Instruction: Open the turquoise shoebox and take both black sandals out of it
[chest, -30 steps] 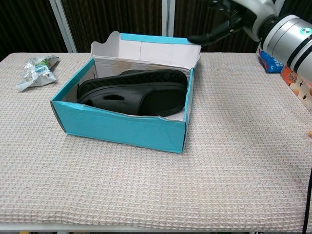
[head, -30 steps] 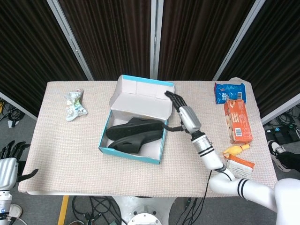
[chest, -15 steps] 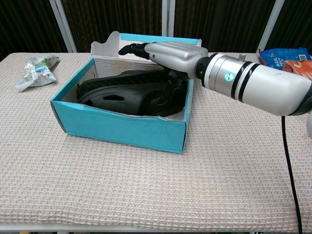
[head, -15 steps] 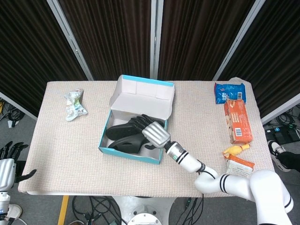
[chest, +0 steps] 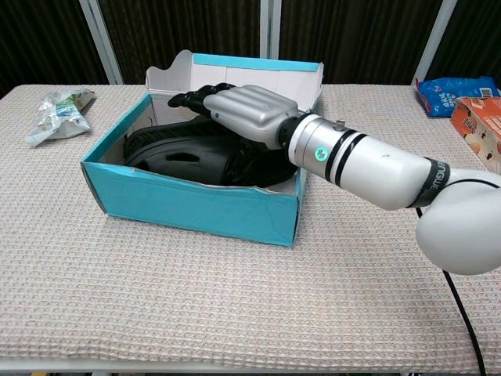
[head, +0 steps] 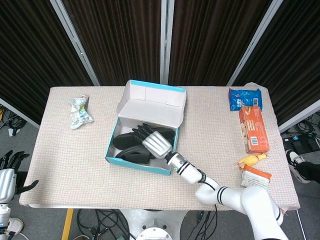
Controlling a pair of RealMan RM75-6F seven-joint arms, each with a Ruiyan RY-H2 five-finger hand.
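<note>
Since half a second ago our right robot hand (chest: 243, 110) has slid further left and deeper over the turquoise shoebox (chest: 196, 205), its fingers (chest: 192, 97) stretched flat and apart above the sandals; we cannot tell whether it touches them, and it grips nothing we can see. We count two black sandals (head: 131, 141), both lying inside the box, smooth and rubbery with rounded soles, one partly hidden under the hand. The box stands open near the middle of the worktop (chest: 235, 313), its white-lined lid (head: 152, 107) tipped back on the far side. Our left robot hand (head: 9, 175) hangs off the worktop's left front corner, fingers apart and holding nothing. One crumpled silvery wrapper (head: 79, 111) lies well apart at the far left. Along the right edge we see one blue snack bag (head: 245, 97), one orange carton (head: 253, 129), a small yellow item (head: 251, 160) and another orange packet (head: 256, 177). A waffle-textured beige cloth covers the worktop, with wide bare room in front of the box.
</note>
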